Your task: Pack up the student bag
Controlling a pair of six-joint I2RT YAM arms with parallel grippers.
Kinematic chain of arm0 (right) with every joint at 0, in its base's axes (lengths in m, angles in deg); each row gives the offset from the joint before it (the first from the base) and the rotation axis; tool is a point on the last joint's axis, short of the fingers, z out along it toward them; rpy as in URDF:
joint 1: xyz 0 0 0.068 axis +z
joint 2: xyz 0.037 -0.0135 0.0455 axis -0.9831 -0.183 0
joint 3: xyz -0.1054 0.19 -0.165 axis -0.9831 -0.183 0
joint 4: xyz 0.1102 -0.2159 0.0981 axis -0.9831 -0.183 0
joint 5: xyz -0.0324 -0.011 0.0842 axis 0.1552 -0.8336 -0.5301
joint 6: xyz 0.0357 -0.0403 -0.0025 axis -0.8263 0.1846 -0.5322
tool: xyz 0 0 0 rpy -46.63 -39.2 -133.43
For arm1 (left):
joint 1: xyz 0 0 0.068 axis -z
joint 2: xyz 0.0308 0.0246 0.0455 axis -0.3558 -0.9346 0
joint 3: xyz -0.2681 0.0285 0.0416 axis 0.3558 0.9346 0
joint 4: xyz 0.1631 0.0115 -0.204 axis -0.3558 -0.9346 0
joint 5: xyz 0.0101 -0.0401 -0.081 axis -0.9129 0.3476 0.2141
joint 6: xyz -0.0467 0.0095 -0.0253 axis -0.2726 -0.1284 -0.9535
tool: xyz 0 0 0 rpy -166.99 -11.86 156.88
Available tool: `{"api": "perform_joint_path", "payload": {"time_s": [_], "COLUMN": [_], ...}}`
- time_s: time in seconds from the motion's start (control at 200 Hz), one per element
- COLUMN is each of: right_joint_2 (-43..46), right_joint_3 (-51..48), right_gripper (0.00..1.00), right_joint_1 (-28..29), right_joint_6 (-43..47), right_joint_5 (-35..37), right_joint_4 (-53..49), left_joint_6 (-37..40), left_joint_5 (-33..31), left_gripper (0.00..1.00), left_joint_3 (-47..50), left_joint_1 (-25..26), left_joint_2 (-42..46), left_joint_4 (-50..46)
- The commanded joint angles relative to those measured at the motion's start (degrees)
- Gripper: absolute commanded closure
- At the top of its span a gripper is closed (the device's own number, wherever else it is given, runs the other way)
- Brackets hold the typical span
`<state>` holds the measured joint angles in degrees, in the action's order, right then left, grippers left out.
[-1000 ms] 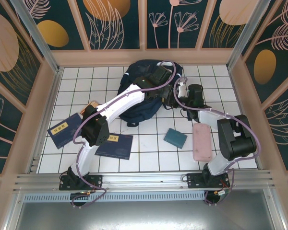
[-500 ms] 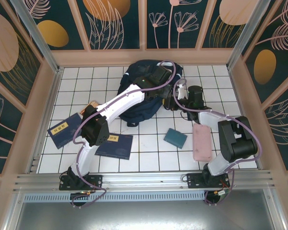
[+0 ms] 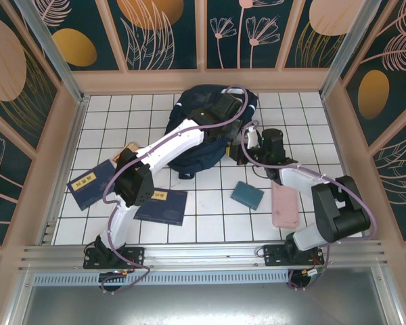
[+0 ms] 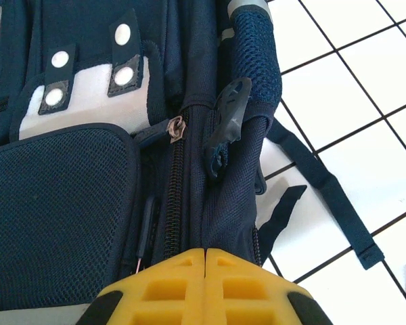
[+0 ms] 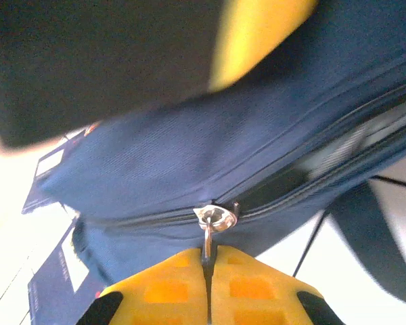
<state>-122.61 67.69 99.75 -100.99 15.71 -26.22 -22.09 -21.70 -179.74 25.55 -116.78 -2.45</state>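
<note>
The student bag (image 3: pixel 189 145) lies at the back middle of the tiled floor, dark navy with white patches (image 4: pixel 88 101). My left gripper (image 3: pixel 224 110) rests on top of it; in the left wrist view its yellow fingers (image 4: pixel 205 252) are shut, pinching the bag's fabric (image 4: pixel 223 203) beside a closed zipper (image 4: pixel 174 183). My right gripper (image 3: pixel 249 140) is at the bag's right side. In the right wrist view it (image 5: pixel 208 254) is shut on the metal zipper pull (image 5: pixel 215 218); the zipper gapes dark to the right of the slider.
Two flat navy books with yellow labels (image 3: pixel 91 181) (image 3: pixel 164 205) lie at the left front. A teal case (image 3: pixel 247 195) and a pink pouch (image 3: pixel 284 203) lie to the right, under my right arm. A small orange item (image 3: pixel 130 149) sits at the left. Loose straps (image 4: pixel 325 196) trail over the tiles.
My right wrist has drawn nearer and slightly left along the bag's side with the zipper pull, and its elbow swung out to the right. The left arm has stayed put.
</note>
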Motion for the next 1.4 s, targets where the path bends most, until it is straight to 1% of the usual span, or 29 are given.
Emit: {"api": "perform_joint_path", "payload": {"time_s": [0.0, 0.065, 0.125, 0.17, 0.25, 0.265, 0.28, 0.305, 0.345, 0.38, 0.405, 0.435, 0.48, 0.605, 0.725, 0.78, 0.865, 0.95, 1.015, 1.135, 1.215, 1.3, 1.396], "right_joint_2": [3.1, 3.9, 4.6, 5.4, 6.9, 7.0, 7.2, 7.5, 7.7, 7.6, 7.3, 6.8, 6.0, 2.8, -0.4, -2.5, -5.1, -7.8, -9.3, -10.8, -11.2, -11.3, -11.5], "right_joint_3": [-5.3, -7.7, -9.4, -10.3, -10.1, -9.9, -9.6, -9.4, -8.9, -8.4, -8.0, -7.5, -7.0, -4.9, -3.1, -1.1, 1.6, 4.6, 6.1, 7.6, 7.9, 7.9, 8.1], "right_gripper": [0.94, 0.95, 0.97, 0.98, 0.98, 0.98, 0.98, 0.98, 0.98, 0.98, 0.98, 0.98, 0.98, 0.99, 0.99, 0.99, 0.99, 0.99, 0.99, 0.99, 0.99, 0.99, 0.99], "right_joint_1": [4.9, 6.4, 6.4, 6.2, 4.1, 3.5, 2.9, 1.7, 0.1, -1.5, -2.4, -3.5, -4.7, -6.8, -8.2, -9.0, -9.9, -10.3, -10.5, -10.8, -10.9, -11.0, -11.2], "right_joint_6": [-2.0, -4.1, -5.9, -6.2, -6.4, -6.4, -6.5, -6.8, -7.5, -8.0, -8.4, -9.2, -9.8, -11.5, -12.2, -12.3, -11.8, -11.3, -11.2, -11.3, -11.3, -11.3, -11.3], "right_joint_5": [-1.1, 0.5, 1.8, 3.8, 7.7, 8.0, 8.2, 8.4, 8.6, 8.3, 8.0, 7.9, 7.8, 9.2, 10.6, 11.2, 10.6, 10.5, 10.1, 9.8, 9.5, 9.4, 8.8], "right_joint_4": [5.1, 8.3, 10.9, 11.0, 9.0, 8.5, 8.1, 7.6, 6.9, 6.5, 6.3, 6.0, 5.7, 3.2, 1.4, -0.3, -1.9, -3.7, -4.5, -5.2, -5.6, -6.0, -6.5], "left_joint_6": [-2.0, -3.5, -5.0, -6.1, -7.1, -7.0, -7.0, -7.1, -7.3, -7.2, -6.9, -6.3, -5.4, -4.7, -3.6, -0.6, 5.7, 11.7, 15.7, 22.2, 26.0, 28.0, 30.1], "left_joint_5": [-0.5, 1.3, 3.3, 5.5, 10.6, 12.0, 13.1, 14.8, 16.4, 16.9, 16.7, 15.9, 14.6, 11.5, 13.2, 14.9, 20.5, 23.3, 23.3, 21.0, 16.3, 9.7, 9.6], "left_gripper": [1.00, 1.00, 1.00, 1.00, 0.99, 0.94, 0.83, 0.70, 0.57, 0.48, 0.43, 0.39, 0.36, 0.33, 0.32, 0.35, 0.36, 0.33, 0.30, 0.26, 0.26, 0.28, 0.32], "left_joint_3": [-2.8, -3.2, -3.1, -3.1, -3.1, -3.2, -3.2, -3.2, -2.6, -1.4, 0.0, 2.1, 6.1, 18.9, 27.1, 28.4, 29.7, 32.1, 33.7, 33.7, 31.7, 27.3, 21.6], "left_joint_1": [-1.4, -2.2, -3.0, -3.9, -5.1, -5.4, -5.5, -5.9, -6.5, -7.1, -7.5, -8.2, -9.3, -14.2, -18.0, -18.3, -18.3, -18.1, -17.4, -14.5, -11.7, -10.1, -10.0], "left_joint_2": [1.8, 1.5, 1.4, 1.5, 1.5, 1.5, 1.5, 1.6, 2.0, 2.7, 3.4, 4.4, 6.2, 11.3, 14.1, 14.0, 13.9, 15.3, 16.3, 16.1, 14.1, 10.3, 6.0], "left_joint_4": [7.1, 8.0, 9.0, 9.6, 10.5, 10.6, 10.5, 10.2, 9.8, 9.6, 9.5, 9.5, 9.8, 11.8, 14.8, 15.5, 16.8, 18.6, 19.5, 18.8, 17.3, 15.1, 11.5]}}
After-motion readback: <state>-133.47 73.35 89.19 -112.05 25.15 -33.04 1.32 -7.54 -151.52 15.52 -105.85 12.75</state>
